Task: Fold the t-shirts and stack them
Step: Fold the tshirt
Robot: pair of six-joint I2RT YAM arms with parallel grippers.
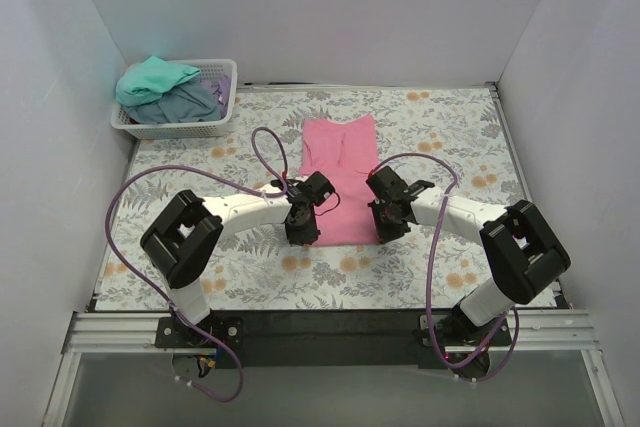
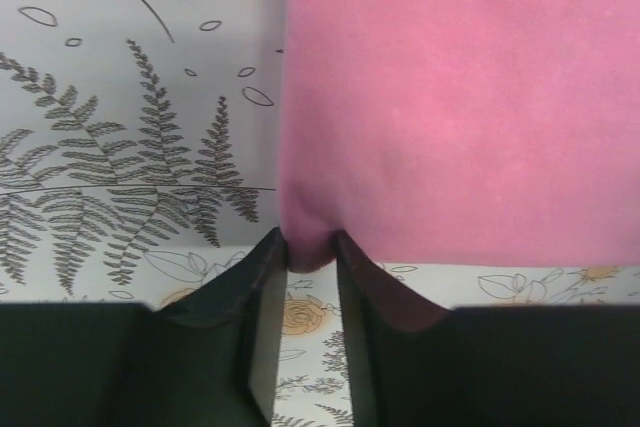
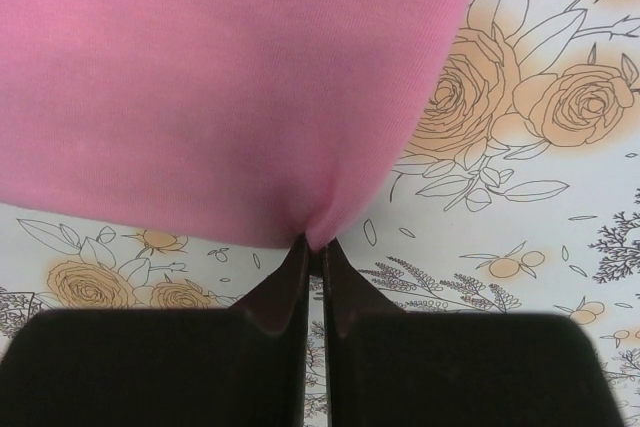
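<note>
A pink t-shirt (image 1: 340, 172) lies in a long narrow fold on the flowered table, collar end far, hem near. My left gripper (image 1: 301, 235) is shut on its near left corner; in the left wrist view the pink cloth (image 2: 450, 97) bunches between the fingertips (image 2: 270, 247). My right gripper (image 1: 385, 230) is shut on the near right corner; the right wrist view shows the pink cloth (image 3: 220, 77) pinched at the closed tips (image 3: 300, 252). A teal shirt (image 1: 155, 80) and a grey-blue shirt (image 1: 185, 104) lie in the basket.
A white lattice basket (image 1: 180, 129) stands at the far left corner. White walls enclose the table on three sides. Purple cables loop off both arms over the table (image 1: 480, 147).
</note>
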